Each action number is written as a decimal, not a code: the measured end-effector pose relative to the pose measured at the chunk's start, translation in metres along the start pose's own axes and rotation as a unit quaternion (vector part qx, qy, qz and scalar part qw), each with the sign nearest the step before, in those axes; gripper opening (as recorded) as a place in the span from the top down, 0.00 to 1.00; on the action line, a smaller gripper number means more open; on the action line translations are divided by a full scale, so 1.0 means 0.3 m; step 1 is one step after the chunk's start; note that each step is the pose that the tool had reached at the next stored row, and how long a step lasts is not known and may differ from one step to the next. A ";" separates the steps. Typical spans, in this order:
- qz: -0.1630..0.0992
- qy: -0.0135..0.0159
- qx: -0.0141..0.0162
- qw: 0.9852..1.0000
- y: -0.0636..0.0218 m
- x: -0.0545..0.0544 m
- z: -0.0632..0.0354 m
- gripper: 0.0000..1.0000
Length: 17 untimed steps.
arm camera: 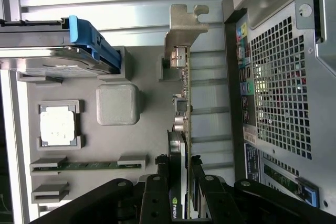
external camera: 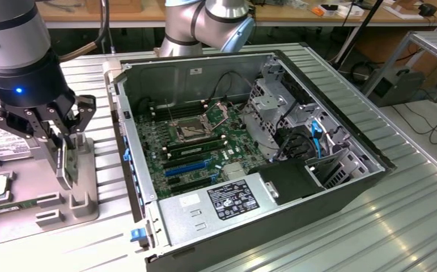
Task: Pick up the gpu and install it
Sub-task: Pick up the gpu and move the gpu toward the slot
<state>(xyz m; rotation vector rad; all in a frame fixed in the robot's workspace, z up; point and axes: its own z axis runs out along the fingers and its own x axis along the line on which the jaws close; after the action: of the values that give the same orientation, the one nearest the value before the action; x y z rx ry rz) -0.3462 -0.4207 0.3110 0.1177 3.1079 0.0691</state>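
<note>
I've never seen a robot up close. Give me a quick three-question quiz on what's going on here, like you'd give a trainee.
1. True or false: the graphics card is already seated inside the computer case.
2. Pick one: the gripper has its fingers closed on A) the graphics card, B) the memory stick, C) the hard drive.
3. Short answer: what is the card held above?

Key
1. False. It is held in the air outside the case.
2. A.
3. The gray tray beside the case, on the exterior view's left.
</note>
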 end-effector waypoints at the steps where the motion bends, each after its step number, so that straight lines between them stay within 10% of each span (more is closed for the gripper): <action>1: 0.000 0.000 0.000 1.000 0.000 0.000 -0.003 0.73; 17: 0.000 0.001 0.000 1.000 0.005 -0.003 -0.105 0.73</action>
<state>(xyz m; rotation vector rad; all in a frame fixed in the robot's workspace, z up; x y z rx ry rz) -0.3462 -0.4207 0.3425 0.1177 3.1096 0.0697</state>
